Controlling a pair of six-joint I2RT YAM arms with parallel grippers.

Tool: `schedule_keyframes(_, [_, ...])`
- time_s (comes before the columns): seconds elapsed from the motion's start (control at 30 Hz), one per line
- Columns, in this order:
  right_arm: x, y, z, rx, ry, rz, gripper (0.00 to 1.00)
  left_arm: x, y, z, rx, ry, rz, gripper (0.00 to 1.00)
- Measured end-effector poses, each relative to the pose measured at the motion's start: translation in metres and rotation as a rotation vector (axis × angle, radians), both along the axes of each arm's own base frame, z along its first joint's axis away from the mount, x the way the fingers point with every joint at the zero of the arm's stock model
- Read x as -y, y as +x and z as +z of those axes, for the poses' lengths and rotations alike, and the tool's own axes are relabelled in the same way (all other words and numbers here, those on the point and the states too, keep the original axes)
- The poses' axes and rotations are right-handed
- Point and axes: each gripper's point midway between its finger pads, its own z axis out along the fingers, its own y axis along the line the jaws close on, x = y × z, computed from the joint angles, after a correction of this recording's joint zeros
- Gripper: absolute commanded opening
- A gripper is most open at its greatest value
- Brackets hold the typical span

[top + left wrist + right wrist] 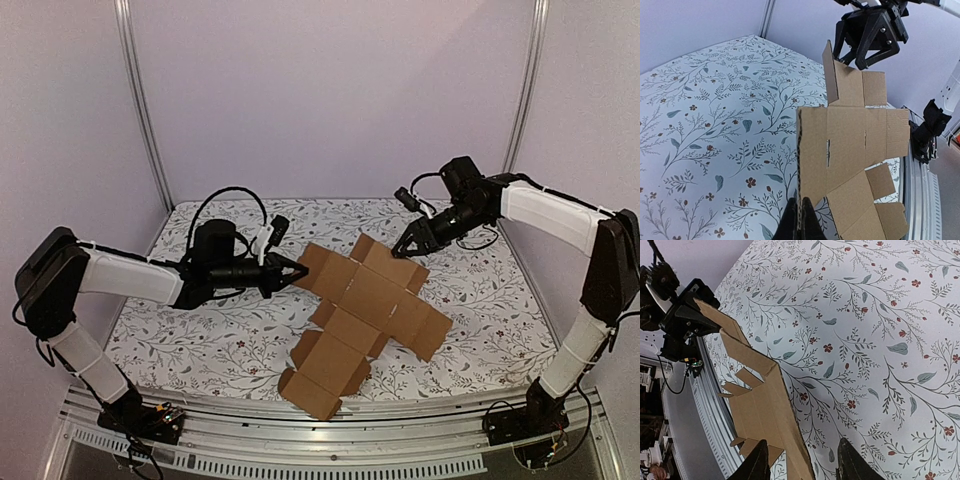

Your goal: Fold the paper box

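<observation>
The white counter (pixel 200 340), covered in a leaf-and-flower print, is seen spread beneath both arms. Across its middle the paper box (pixel 370 300) is laid out as a flat brown cardboard die-cut sheet, most flaps and notched tabs unfolded. Its near end is rested by the counter's front edge and its far flaps are raised off the surface.

The sheet's left-hand flap is pinched edge-on by the left claw (pixel 300 272), clenched tight on the cardboard. This is judged to be an anchor, so the sheet is kept from sliding while the other side is worked.

At the far corner, an upturned flap is straddled by the right claw (pixel 404 249). Its fingers are seen apart on either side of the card, with nothing squeezed yet. A grasp for bending that flap along its crease looks intended.

No brand, label or writing can be read anywhere on the cardboard, and none is made out on the arms.
</observation>
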Motion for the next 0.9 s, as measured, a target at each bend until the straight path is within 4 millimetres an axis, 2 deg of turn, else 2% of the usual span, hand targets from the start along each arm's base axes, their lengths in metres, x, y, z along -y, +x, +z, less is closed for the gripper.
schedule_keyframes(0.1, [-0.003,-0.004,0.0,-0.01,-0.002,0.027,0.33,-0.001,0.0,0.001,0.0,-0.003,0.0,0.0])
schedule_keyframes(0.23, [-0.004,-0.011,0.0,-0.019,-0.016,0.06,0.29,-0.003,0.0,0.005,0.001,-0.015,-0.003,0.0])
schedule_keyframes(0.6, [-0.009,-0.027,0.002,-0.027,-0.038,0.127,0.0,-0.005,0.0,0.01,0.003,-0.035,-0.008,0.0])
schedule_keyframes(0.83, [-0.015,-0.032,0.007,-0.014,-0.042,0.149,0.0,-0.007,0.001,0.01,0.0,-0.037,-0.01,0.01])
schedule_keyframes(0.9, [-0.016,-0.033,0.008,-0.007,-0.054,0.153,0.0,-0.007,0.002,0.01,-0.006,-0.037,-0.006,0.11])
